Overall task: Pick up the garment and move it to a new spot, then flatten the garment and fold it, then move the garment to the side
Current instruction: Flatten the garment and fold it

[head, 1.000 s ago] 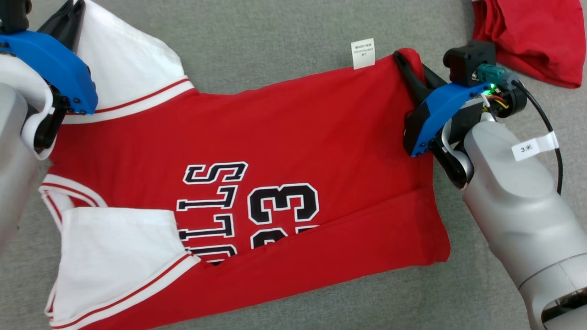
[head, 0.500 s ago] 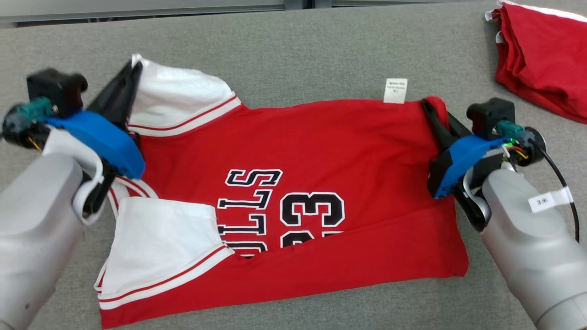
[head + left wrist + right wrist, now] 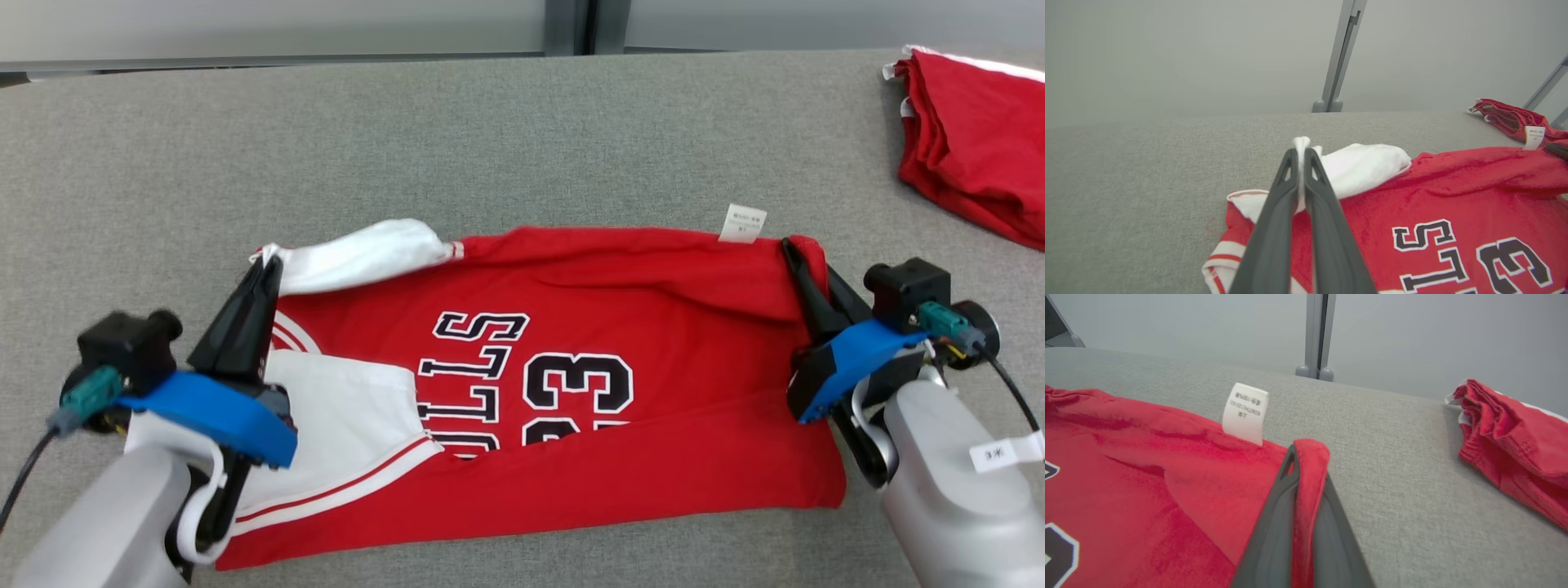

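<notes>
The garment [image 3: 637, 327] is a red jersey with white sleeves and black lettering, lying sideways on the grey table [image 3: 457, 139]. Its near long side is folded over the print. My left gripper [image 3: 268, 268] is shut on the far white sleeve [image 3: 359, 255]; in the left wrist view the white cloth [image 3: 1301, 143] is pinched between the fingers of that gripper [image 3: 1301, 153]. My right gripper [image 3: 793, 249] is shut on the far red hem corner [image 3: 1312, 451], which wraps over the tip of the gripper [image 3: 1296, 451]. The far edge is lifted and drawn toward me. A white care label [image 3: 743, 222] stands up beside the right gripper.
A pile of folded red garments [image 3: 971, 139] lies at the table's far right corner, also in the right wrist view [image 3: 1515, 433]. A grey post [image 3: 569, 26] stands behind the table's far edge. Bare grey surface extends beyond the jersey and to its left.
The camera has tilted up, so the table's far edge has come into view. Both grippers have pulled the jersey's far edge toward me, and the white sleeve has bunched up and folded over.
</notes>
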`<state>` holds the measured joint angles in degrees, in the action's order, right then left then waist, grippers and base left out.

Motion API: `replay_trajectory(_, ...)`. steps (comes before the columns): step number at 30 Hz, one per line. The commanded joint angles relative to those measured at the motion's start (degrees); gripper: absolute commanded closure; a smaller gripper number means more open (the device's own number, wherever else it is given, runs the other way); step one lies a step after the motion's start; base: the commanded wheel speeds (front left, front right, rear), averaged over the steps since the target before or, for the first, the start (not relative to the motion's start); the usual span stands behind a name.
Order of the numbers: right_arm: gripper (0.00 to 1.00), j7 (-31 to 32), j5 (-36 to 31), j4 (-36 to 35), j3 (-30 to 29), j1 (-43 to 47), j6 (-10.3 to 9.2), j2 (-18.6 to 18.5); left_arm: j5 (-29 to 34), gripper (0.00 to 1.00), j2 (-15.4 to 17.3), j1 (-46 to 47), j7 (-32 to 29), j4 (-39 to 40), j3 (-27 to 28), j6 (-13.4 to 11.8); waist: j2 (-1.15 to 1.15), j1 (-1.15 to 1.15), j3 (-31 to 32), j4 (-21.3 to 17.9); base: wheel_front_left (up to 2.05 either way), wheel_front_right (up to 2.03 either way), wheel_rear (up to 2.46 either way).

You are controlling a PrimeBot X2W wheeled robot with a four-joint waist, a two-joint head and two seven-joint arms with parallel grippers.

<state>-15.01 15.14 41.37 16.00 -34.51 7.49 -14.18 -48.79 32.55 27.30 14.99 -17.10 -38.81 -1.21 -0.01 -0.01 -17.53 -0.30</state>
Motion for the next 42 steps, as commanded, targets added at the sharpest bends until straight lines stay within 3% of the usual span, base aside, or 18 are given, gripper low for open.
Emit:
replay_trajectory(1,1.00,-0.20,-0.38,-0.38,-0.27,1.16,0.01,0.27,0.14,1.00,-0.10,-0.89,0.24,0.52,0.86,-0.36,0.01,0.01,0.14,0.05,0.00,0.00,0.00)
replay_trajectory(7,1.00,-0.20,-1.30,-2.93,-2.66,5.55,0.01,0.19,1.14,1.00,-3.51,-10.85,0.24,5.12,7.69,-1.36,0.01,0.01,1.42,1.15,0.00,0.00,0.00)
replay_trajectory(17,1.00,-0.20,-0.79,-6.95,-6.40,11.93,0.01,0.72,4.68,1.00,-7.92,-19.47,0.25,4.40,13.79,0.85,0.01,0.01,3.84,1.55,0.00,0.00,0.00)
replay_trajectory(18,0.91,-0.21,-0.62,-7.28,-6.56,12.54,0.01,0.83,5.02,1.00,-8.42,-19.88,0.25,4.18,14.36,0.97,0.01,0.01,4.10,1.49,0.00,0.00,0.00)
replay_trajectory(19,0.53,-0.21,-0.58,-7.67,-6.61,13.20,0.01,0.92,5.41,0.98,-8.90,-20.22,0.25,4.11,15.17,0.98,0.01,0.01,4.40,1.41,0.00,0.00,0.00)
replay_trajectory(20,0.07,-0.21,-0.32,-8.40,-6.68,13.77,0.01,1.13,5.89,0.60,-9.29,-20.64,0.25,4.09,15.85,1.14,0.01,0.01,4.62,1.33,0.00,0.00,0.00)
replay_trajectory(21,0.00,-0.21,-0.11,-9.08,-6.85,14.30,0.01,1.21,6.63,0.00,-9.73,-21.05,0.25,4.21,16.80,1.10,0.01,0.01,4.82,1.23,0.00,0.00,0.00)
replay_trajectory(31,0.00,-0.21,0.16,-17.73,-10.10,19.67,0.01,0.07,18.75,0.00,-16.72,-24.70,0.25,8.30,30.94,2.75,0.01,0.01,5.62,0.54,0.00,0.00,0.00)
replay_trajectory(37,0.00,0.07,-0.09,-11.80,-9.50,17.50,0.01,1.19,27.18,0.00,-23.25,-26.07,0.25,10.50,40.61,4.95,0.01,0.01,5.74,0.87,0.00,0.00,0.00)
replay_trajectory(42,0.00,1.05,0.78,-4.77,-9.07,15.66,0.01,2.47,34.57,0.00,-26.65,-26.74,0.25,9.49,45.77,6.74,0.01,0.01,5.53,1.24,0.00,0.00,0.00)
